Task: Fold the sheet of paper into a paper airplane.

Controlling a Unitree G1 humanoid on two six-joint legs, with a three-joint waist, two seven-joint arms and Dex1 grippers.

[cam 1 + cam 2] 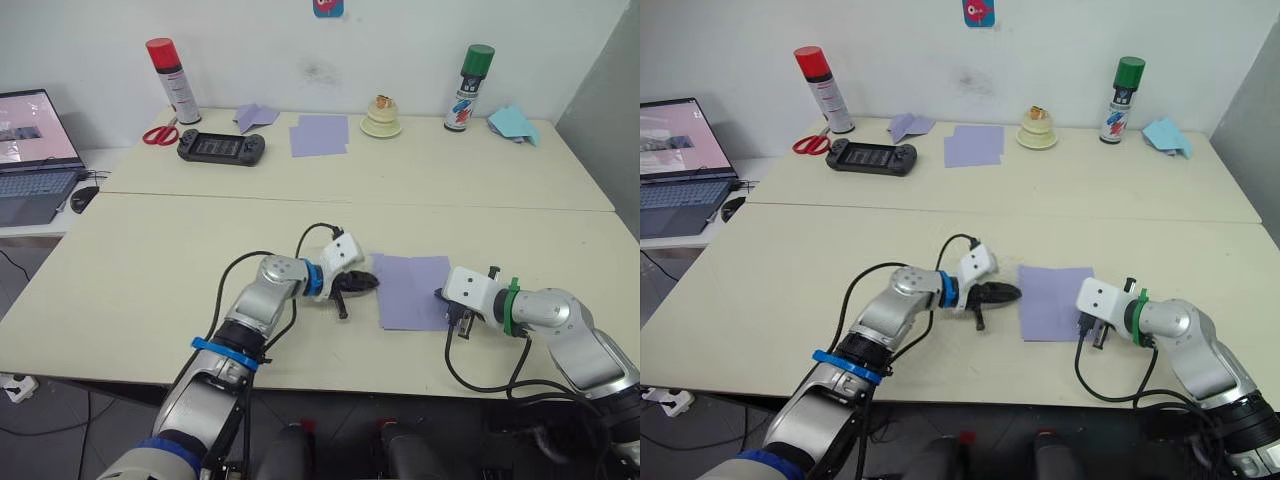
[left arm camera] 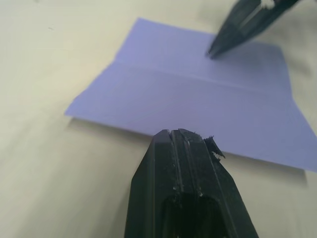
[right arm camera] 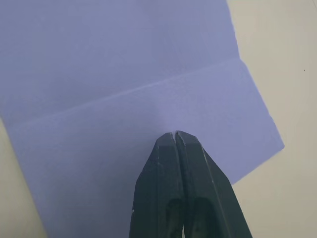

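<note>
One crease made, nearly all folds left.
Left gripper (image 1: 362, 283), fingers pressed together on nothing, sits just beside the sheet of paper (image 1: 413, 290), flat on the table (image 1: 150, 260) between the arms; right gripper (image 3: 176, 136), likewise clenched, rests over its other edge.

I am holding my left gripper (image 1: 362, 284) and right gripper (image 1: 443, 297) low and pointed toward each other, both with fingers pressed together, forearms angling inward.
</note>
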